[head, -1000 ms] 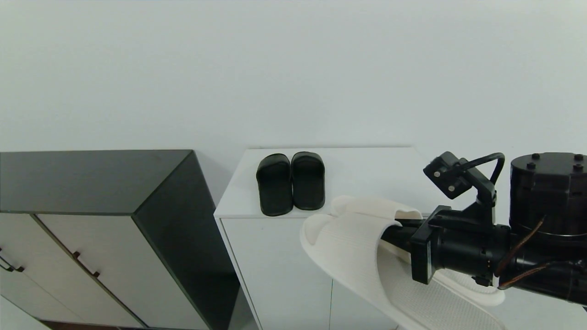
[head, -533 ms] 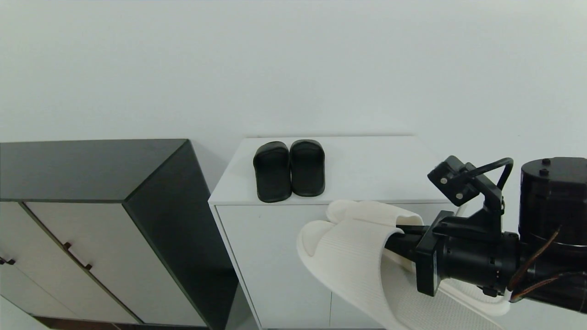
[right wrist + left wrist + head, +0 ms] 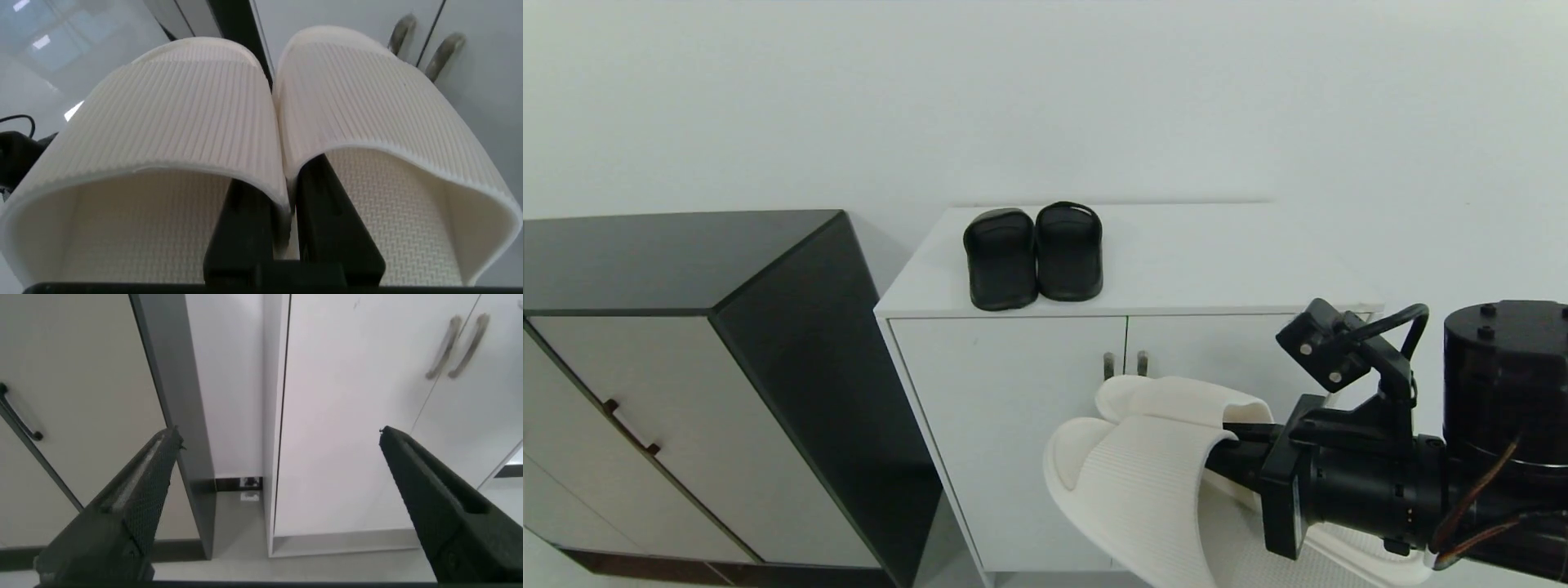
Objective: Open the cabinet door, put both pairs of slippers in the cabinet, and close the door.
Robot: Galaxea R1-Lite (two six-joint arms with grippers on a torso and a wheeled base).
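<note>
Noted narrow gap between white cabinet [image 3: 1217,261] and dark cabinet [image 3: 792,343] on its left, with bare floor [image 3: 237,543] at the foot of that gap. Found both doors [image 3: 1005,408] shut, handles [image 3: 1123,363] side by side at the centre seam. Recorded black slippers [image 3: 1033,255] paired on the white cabinet's top, close to its front edge, left of centre. Found white slippers [image 3: 1152,465] held before the doors, toes lower than the handles, heels cut off at the frame edge; cannot tell clearance from the doors. Found right gripper [image 3: 288,220] clenched on the white slippers' adjoining inner walls, fingertips hidden inside. Found left gripper [image 3: 278,434] spread wide, holding nothing, low down, facing the gap.
</note>
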